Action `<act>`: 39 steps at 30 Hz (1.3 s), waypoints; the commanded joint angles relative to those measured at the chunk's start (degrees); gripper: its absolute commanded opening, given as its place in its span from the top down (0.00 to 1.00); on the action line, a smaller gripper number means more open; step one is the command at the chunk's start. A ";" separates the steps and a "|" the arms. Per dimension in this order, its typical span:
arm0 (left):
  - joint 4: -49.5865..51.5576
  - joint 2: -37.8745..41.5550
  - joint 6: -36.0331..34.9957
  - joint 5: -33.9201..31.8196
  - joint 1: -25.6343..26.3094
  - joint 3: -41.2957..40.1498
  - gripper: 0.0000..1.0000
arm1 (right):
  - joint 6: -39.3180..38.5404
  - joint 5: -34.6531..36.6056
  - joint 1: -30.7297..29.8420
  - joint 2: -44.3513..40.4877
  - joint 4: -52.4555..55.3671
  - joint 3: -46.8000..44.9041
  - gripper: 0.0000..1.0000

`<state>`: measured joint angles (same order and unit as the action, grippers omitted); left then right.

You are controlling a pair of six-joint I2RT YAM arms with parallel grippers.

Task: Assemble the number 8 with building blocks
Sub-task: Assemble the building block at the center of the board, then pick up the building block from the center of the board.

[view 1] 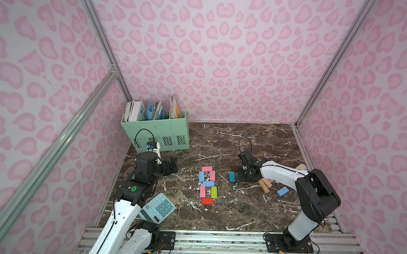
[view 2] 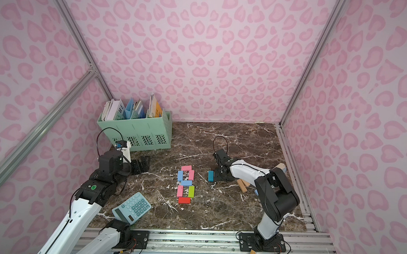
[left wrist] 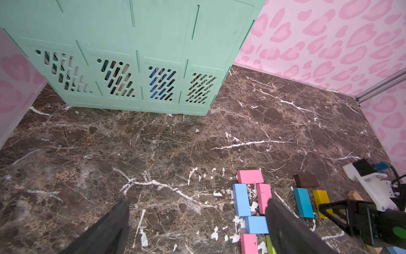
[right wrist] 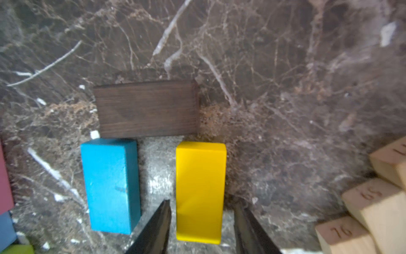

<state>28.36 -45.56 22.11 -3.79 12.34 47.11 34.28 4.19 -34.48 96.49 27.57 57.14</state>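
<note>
Jaws of the left end effector (left wrist: 197, 202) stand wide, empty, well apart from the yellow block (right wrist: 201, 176). Teal block (right wrist: 111, 184) lies just left of the right end effector (right wrist: 202, 201), whose part-open jaws straddle the yellow one without touching, its long axis running straight ahead.

free: bare worktop (view 1: 244, 138) beyond block figure (view 1: 208, 184) | obstacles: organizer (view 1: 160, 133) far-left corner; calculator (view 1: 159, 207) near-left; wooden blocks (view 1: 264, 186) right
</note>
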 commanded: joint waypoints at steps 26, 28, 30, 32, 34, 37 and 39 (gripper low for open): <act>-0.48 0.56 -0.40 1.02 -0.03 0.35 0.02 | 7.04 0.31 32.10 -32.60 5.05 -21.80 0.20; -0.57 0.47 -0.40 1.24 -0.02 0.30 0.02 | 8.19 1.52 33.53 -33.11 4.89 -22.33 0.22; -0.57 0.56 -0.33 1.24 0.00 0.41 0.02 | 8.41 0.50 34.93 -32.70 4.18 -23.08 0.23; -0.50 0.56 -0.38 1.18 -0.02 0.52 0.02 | 8.47 -0.75 35.86 -31.61 3.47 -23.73 0.25; -0.26 0.93 -0.49 1.07 0.04 0.52 0.01 | 8.20 -1.97 35.99 -30.03 2.87 -24.09 0.28; -0.40 1.44 -0.51 0.46 -0.03 0.32 0.02 | 8.33 -2.23 36.15 -26.88 2.83 -24.01 0.35; -0.40 1.22 -0.44 0.68 0.01 0.41 0.01 | 8.34 -2.88 36.15 -24.92 1.91 -24.24 0.39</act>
<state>28.36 -44.27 22.11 -2.76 12.34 47.11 41.95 2.28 1.63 70.04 30.65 33.06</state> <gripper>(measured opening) 0.985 0.621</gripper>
